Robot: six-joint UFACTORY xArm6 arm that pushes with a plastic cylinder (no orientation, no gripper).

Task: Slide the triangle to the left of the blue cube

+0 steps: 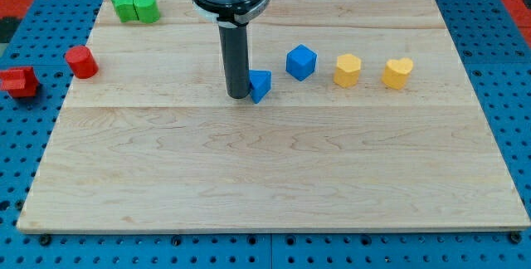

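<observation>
A blue triangle block [261,85] lies on the wooden board [274,178], just left of and a little below the blue cube [301,62]. A small gap separates the two. My tip [238,95] stands on the board right against the triangle's left side, touching it or nearly so. The dark rod rises from there to the arm's grey end at the view's top.
A yellow hexagonal block [348,70] and a yellow heart-like block [397,72] lie right of the cube. Two green blocks [137,7] sit at the top left corner. A red cylinder [81,61] is at the board's left edge; a red block [18,81] lies off the board.
</observation>
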